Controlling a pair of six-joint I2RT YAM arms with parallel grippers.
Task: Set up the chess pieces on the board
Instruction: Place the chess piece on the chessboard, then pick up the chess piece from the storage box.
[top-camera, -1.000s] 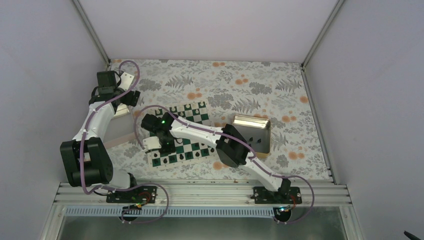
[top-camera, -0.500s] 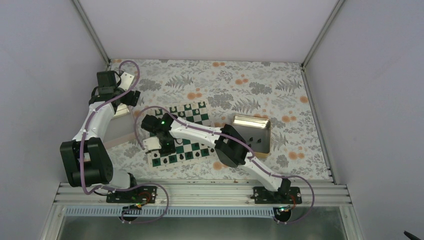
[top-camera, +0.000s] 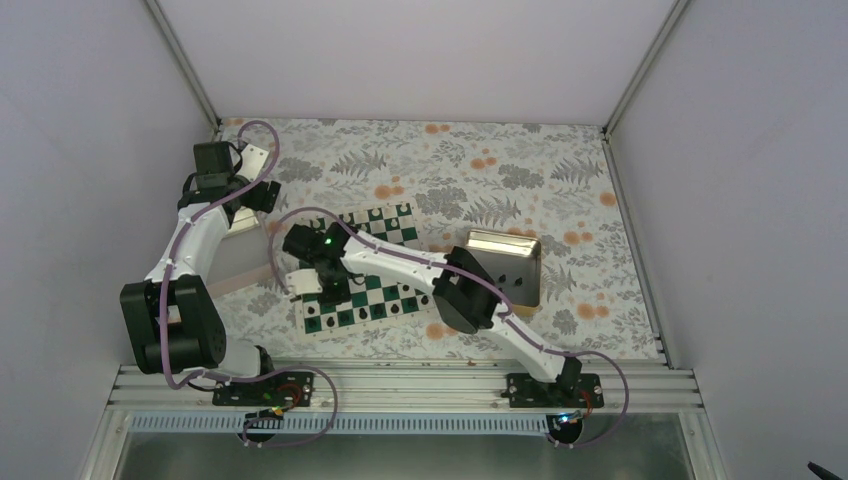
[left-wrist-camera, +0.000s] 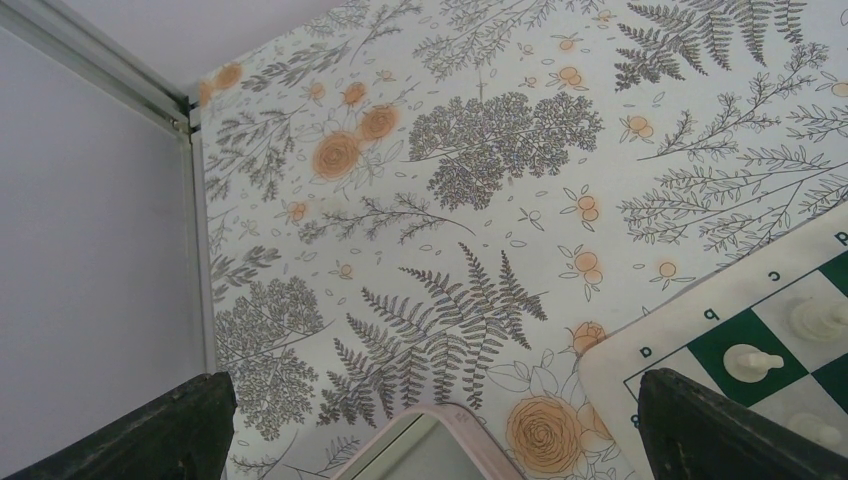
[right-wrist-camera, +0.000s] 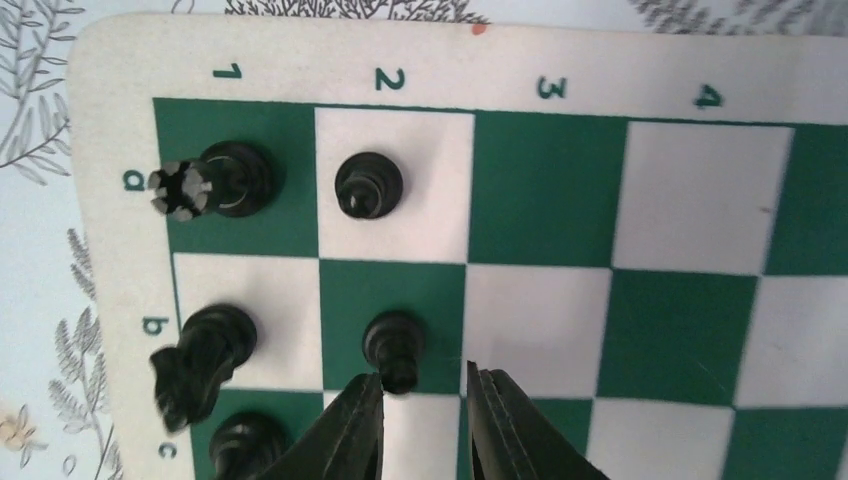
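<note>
Right end effector (right-wrist-camera: 420, 425): slim dark fingers slightly apart, gripping nothing. A glossy black pawn (right-wrist-camera: 395, 350) stands upright on b2, just off the tips. Rook (right-wrist-camera: 215, 182) on a1, second pawn (right-wrist-camera: 368, 185) on a2, knight (right-wrist-camera: 200, 362) on b1. Board (right-wrist-camera: 640, 250): flat, matte green and white squares, cream border, rounded corner. Left end effector (left-wrist-camera: 435, 420): blunt fingers spread wide, empty, over the floral surface (left-wrist-camera: 480, 150) beside the board corner holding white pieces (left-wrist-camera: 750, 360).

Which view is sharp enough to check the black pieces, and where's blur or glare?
Right wrist view: black rook and pawn crisp, its own fingers soft at the bottom. Top view: pieces too small to read, sheen on the gold tray.
</note>
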